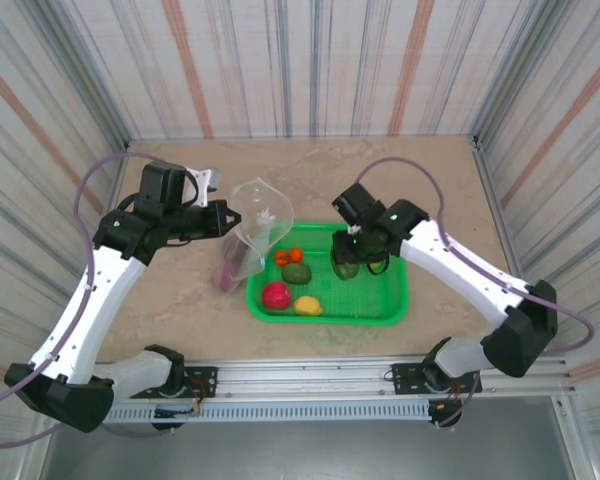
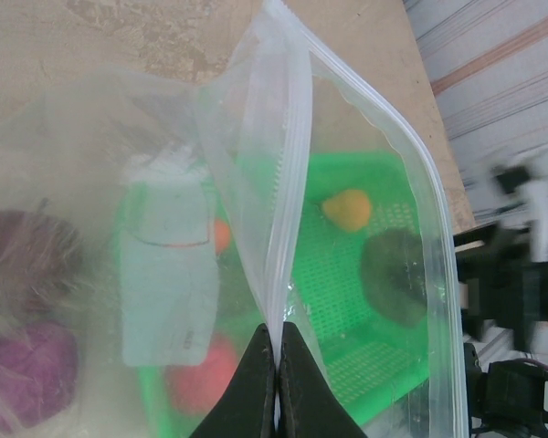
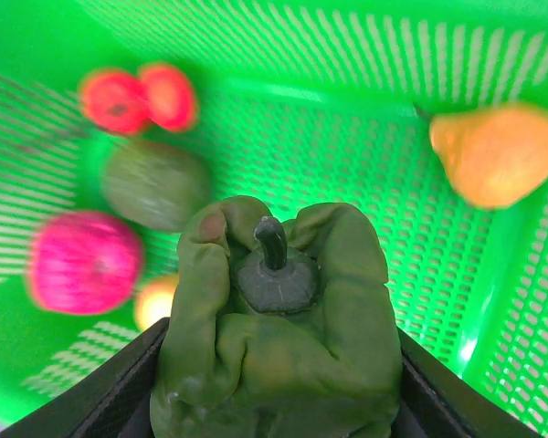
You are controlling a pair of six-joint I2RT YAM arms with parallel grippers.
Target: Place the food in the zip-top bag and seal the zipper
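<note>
Clamped in right gripper (image 1: 347, 260), over green mesh plastic basket (image 1: 375, 292): dark green toy bell pepper (image 3: 276, 347). Pinched tight in left gripper (image 2: 276, 392): pale zipper strip (image 2: 290, 182) of clear floppy zip-top bag (image 1: 263, 215), mouth gaping, just left of basket. Likely next: pepper carried leftward into mouth.

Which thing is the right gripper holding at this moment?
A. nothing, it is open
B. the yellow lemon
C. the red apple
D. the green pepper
D: in the right wrist view the green pepper sits clamped between the right gripper's two dark fingers, above the green basket.
</note>
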